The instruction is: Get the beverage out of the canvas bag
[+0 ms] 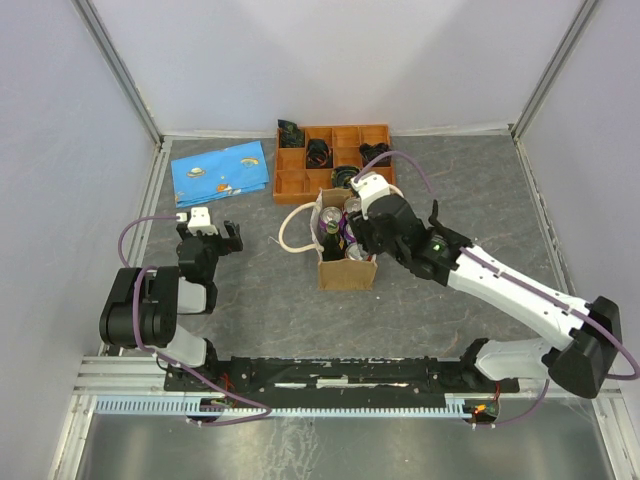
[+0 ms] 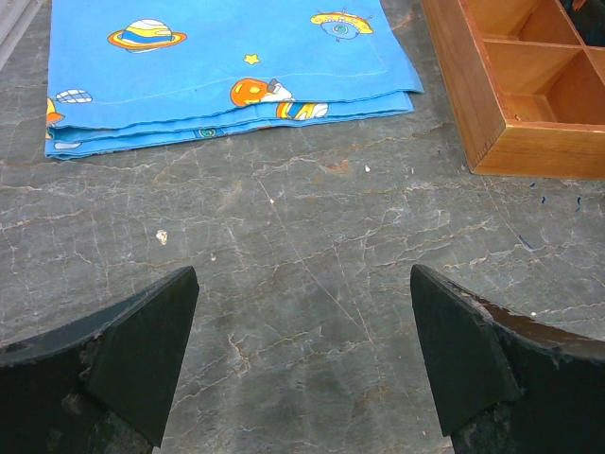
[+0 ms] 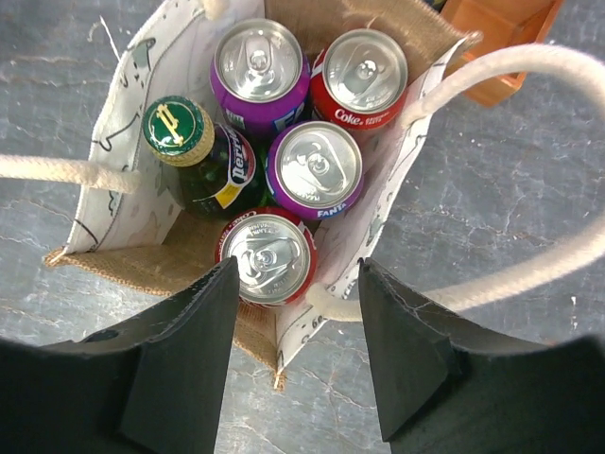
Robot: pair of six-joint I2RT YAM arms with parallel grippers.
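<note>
Canvas bag (image 1: 347,272) upright at mid-tabletop (image 1: 260,300), right gripper (image 3: 298,270) over its open mouth.

Right gripper jaws stand apart, clamped on nothing; in the wrist view a red can (image 3: 266,255) at 6 o'clock inside the bag shows in the gap between them, and contact cannot be told. Around a central purple Fanta can (image 3: 314,163) stand a second purple can (image 3: 258,57) at 11 o'clock, a Coke can (image 3: 364,68) at 1 o'clock and a green bottle (image 3: 176,125) at 9 o'clock. Rope handles (image 3: 529,66) droop outward. Left gripper (image 2: 302,279), at 9 o'clock of the bag and well apart from it, holds its jaws wide over bare tabletop. Compartment tray (image 2: 529,156) lies at 12 o'clock of the bag, a folded blue planet-print cloth (image 1: 222,170) at 10 o'clock.
</note>
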